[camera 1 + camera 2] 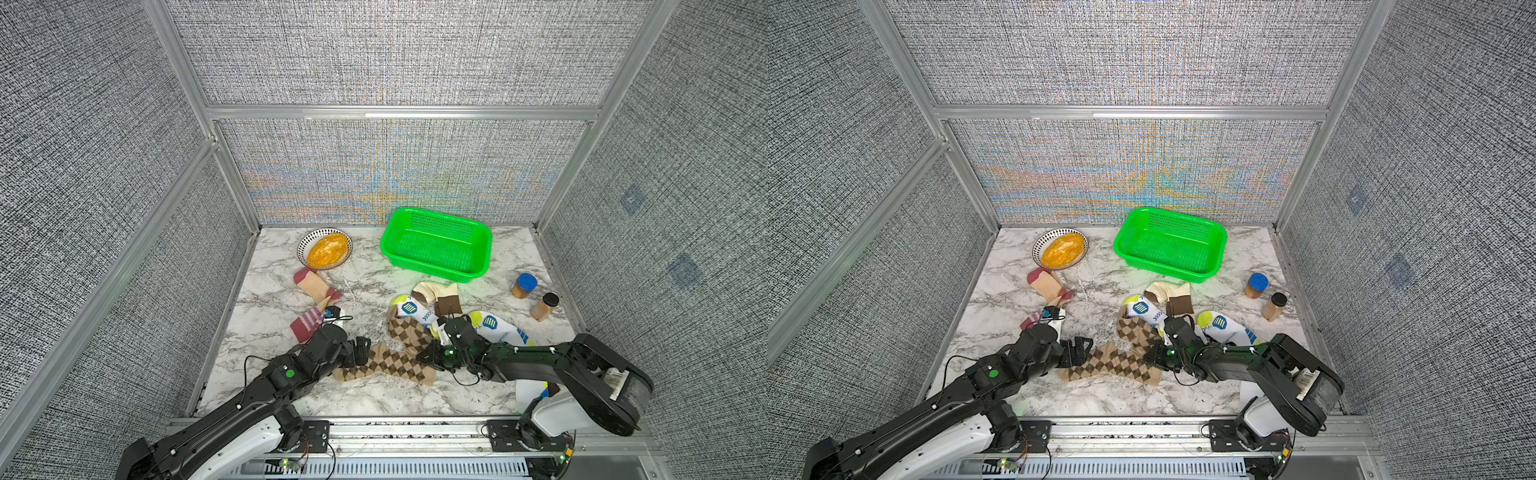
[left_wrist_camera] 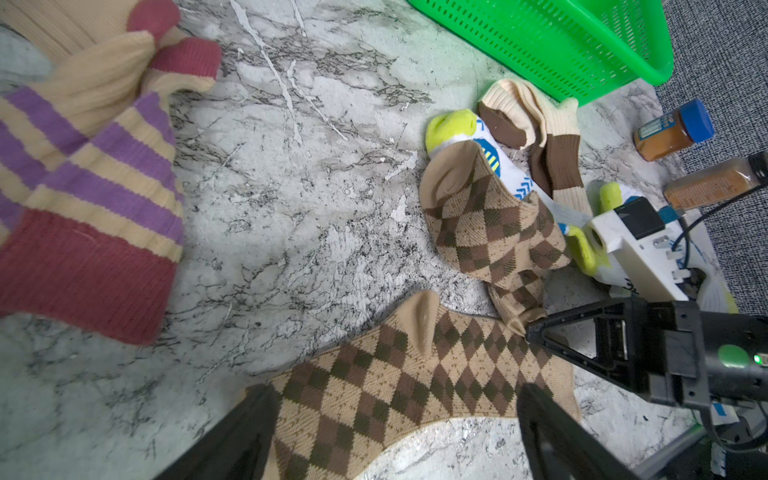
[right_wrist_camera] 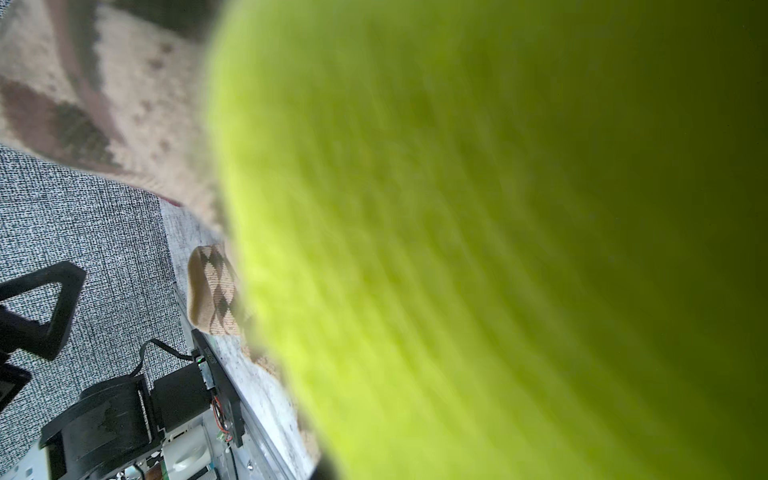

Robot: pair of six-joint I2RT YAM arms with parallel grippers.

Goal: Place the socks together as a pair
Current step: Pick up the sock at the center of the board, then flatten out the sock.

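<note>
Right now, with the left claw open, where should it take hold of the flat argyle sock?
Take the flat argyle sock at the end under the left claw, coming straight down from above. It lies flat there, and its width passes between the open jaws, so they can close across it.

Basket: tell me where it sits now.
In a top view the basket sits at the back of the table, right of centre, with the bowl to its left and the cream socks just in front.
</note>
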